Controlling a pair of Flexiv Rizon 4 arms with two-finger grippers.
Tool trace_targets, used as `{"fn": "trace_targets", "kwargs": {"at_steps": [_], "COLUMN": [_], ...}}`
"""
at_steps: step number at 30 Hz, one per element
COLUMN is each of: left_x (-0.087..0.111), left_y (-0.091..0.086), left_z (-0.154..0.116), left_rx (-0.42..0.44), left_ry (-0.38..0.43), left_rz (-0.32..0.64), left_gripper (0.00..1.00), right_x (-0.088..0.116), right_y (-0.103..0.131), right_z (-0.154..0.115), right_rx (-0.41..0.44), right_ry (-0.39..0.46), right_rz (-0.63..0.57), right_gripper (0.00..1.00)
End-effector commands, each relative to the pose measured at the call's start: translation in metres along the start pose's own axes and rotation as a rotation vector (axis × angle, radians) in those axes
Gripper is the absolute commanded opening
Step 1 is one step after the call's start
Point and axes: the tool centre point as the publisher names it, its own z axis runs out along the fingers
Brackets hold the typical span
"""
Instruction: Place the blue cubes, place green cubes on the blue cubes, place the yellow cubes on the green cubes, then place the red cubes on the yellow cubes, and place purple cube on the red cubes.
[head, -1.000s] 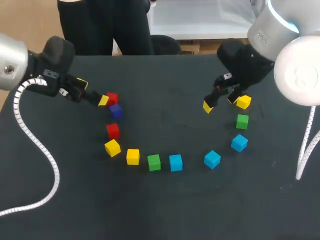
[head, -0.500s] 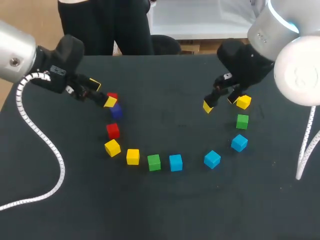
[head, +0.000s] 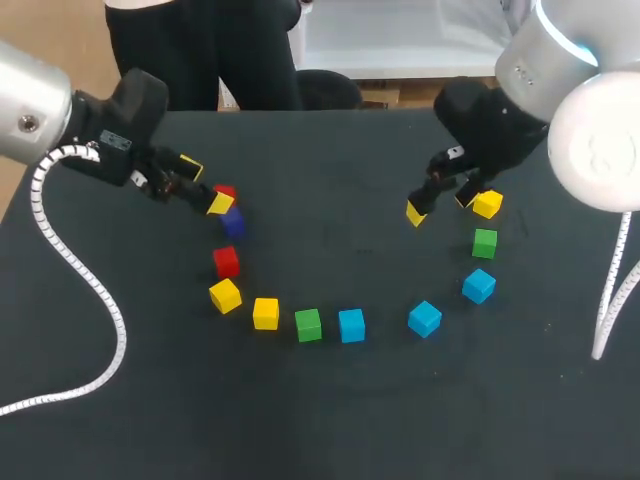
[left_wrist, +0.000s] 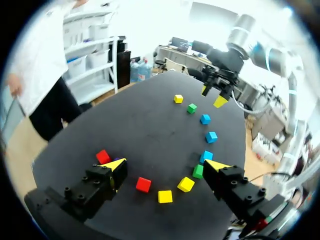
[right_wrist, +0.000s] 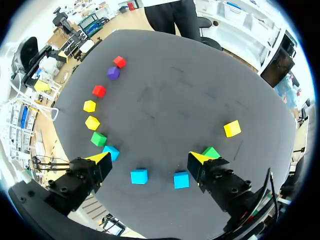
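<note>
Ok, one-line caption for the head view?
Eleven unstacked cubes arc across the table; left jaws open by the purple cube, right jaws open by a yellow cube.

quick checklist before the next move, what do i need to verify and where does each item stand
1. The left gripper is open and empty: ok.
2. The right gripper is open and empty: ok.
3. The blue cubes, first to be placed, lie single and uncovered on the table: ok.
4. A gripper is lined up on a blue one: not ok. The left is by the purple cube and a red cube; the right is by a yellow cube.
5. Stacking begun: not ok, no cube sits on another.
</note>
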Motion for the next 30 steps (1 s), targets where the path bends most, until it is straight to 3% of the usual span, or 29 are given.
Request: {"fn": "trace_targets", "kwargs": {"at_steps": [1, 4, 8, 16, 20, 24, 30], "left_x": [-0.031, -0.045, -0.053, -0.051, -0.043, -0.035, -0.031], "left_y": [-0.015, -0.030, -0.046, -0.068, -0.065, -0.055, -0.042], "left_z": [0.016, 0.031, 0.046, 0.070, 0.073, 0.078, 0.084], "left_rx": [0.030, 0.100, 0.165, 0.250, 0.239, 0.171, 0.117], "left_ry": [0.081, 0.129, 0.199, 0.378, 0.365, 0.390, 0.356], "left_rz": [0.166, 0.270, 0.333, 0.385, 0.373, 0.359, 0.334], "left_gripper": [1.00, 1.00, 1.00, 1.00, 1.00, 1.00, 1.00], "right_x": [0.001, 0.001, 0.001, 0.001, 0.001, 0.001, 0.001], "right_y": [0.000, 0.000, 0.000, 0.000, 0.000, 0.000, 0.000], "right_z": [0.000, 0.000, 0.000, 0.000, 0.000, 0.000, 0.000], "right_rx": [0.001, 0.001, 0.001, 0.001, 0.001, 0.001, 0.001], "right_ry": [-0.002, -0.002, -0.002, -0.002, -0.002, -0.002, -0.002], "right_rz": [0.000, 0.000, 0.000, 0.000, 0.000, 0.000, 0.000], "right_gripper": [1.00, 1.00, 1.00, 1.00, 1.00, 1.00, 1.00]}}
